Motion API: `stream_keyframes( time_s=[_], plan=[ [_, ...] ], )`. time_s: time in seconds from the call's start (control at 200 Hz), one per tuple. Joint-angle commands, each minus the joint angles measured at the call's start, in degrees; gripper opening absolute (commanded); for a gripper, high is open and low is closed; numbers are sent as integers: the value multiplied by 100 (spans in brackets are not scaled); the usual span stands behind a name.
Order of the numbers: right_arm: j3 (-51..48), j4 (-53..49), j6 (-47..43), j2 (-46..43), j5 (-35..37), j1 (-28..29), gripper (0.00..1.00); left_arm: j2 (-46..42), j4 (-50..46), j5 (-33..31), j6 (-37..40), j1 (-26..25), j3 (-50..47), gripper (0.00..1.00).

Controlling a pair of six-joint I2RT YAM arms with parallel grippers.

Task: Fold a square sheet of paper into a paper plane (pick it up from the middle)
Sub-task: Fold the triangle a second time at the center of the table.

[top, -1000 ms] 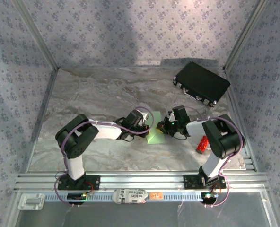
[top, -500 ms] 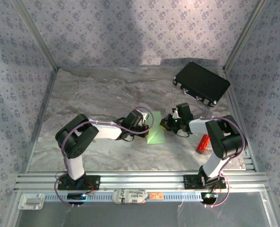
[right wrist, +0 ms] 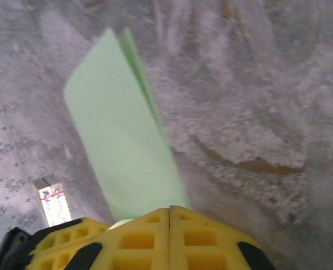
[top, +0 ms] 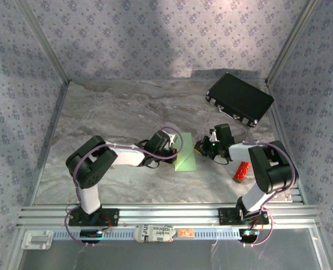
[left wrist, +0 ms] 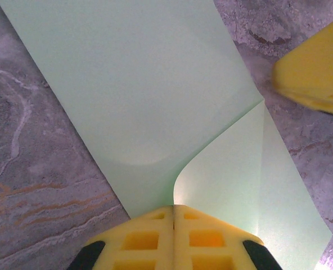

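The square sheet of paper [top: 185, 153] is pale green and folded over, lying mid-table with one flap lifted. In the left wrist view the paper [left wrist: 144, 84] spreads out ahead, and its curled flap runs down into the seam of my left gripper [left wrist: 174, 209], which is shut on it. My left gripper [top: 176, 151] sits at the paper's left edge. My right gripper [top: 199, 148] hangs just right of the paper, shut and holding nothing. The right wrist view has the paper [right wrist: 121, 140] ahead of the right gripper [right wrist: 170, 215]. One of its fingertips [left wrist: 318, 73] shows at the left wrist view's upper right.
A black rectangular case [top: 239, 99] lies at the back right. A small red cylinder [top: 241, 171] rests near the right arm's base. Patterned walls enclose the marble table [top: 110, 112], and an aluminium rail [top: 166, 215] runs along the near edge.
The right gripper has drawn back to the right, away from the paper. The left gripper and the paper have stayed put.
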Motion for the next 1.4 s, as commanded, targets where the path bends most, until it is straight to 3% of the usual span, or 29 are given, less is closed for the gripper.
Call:
stream_keyframes(
  time_s=[0.0, 0.36, 0.814, 0.999, 1.154, 1.224, 1.294, 1.399],
  plan=[
    [134, -187, -77, -293, -182, 94, 0, 62, -175, 22, 46, 35, -107, 0],
    [-10, 349, 391, 76, -232, 835, 0, 68, -151, 30, 50, 31, -119, 0],
    [-664, 530, 314, 639, 150, 772, 0, 46, -139, 33, 12, 50, -82, 1],
    [-598, 352, 242, 510, 202, 736, 0, -232, -293, -5, -104, 69, 17, 15],
    [-498, 240, 225, 469, 204, 737, 0, -668, -655, -181, -307, 118, 121, 38],
    [-472, 222, 232, 450, 219, 737, 0, -879, -789, -237, -423, 112, 118, 41],
    [-458, 199, 243, 440, 228, 737, 0, -1064, -816, -183, -552, 110, 61, 41],
    [-432, 184, 246, 436, 224, 741, 0, -1222, -761, 222, -764, 116, 12, 25]
  ],
)
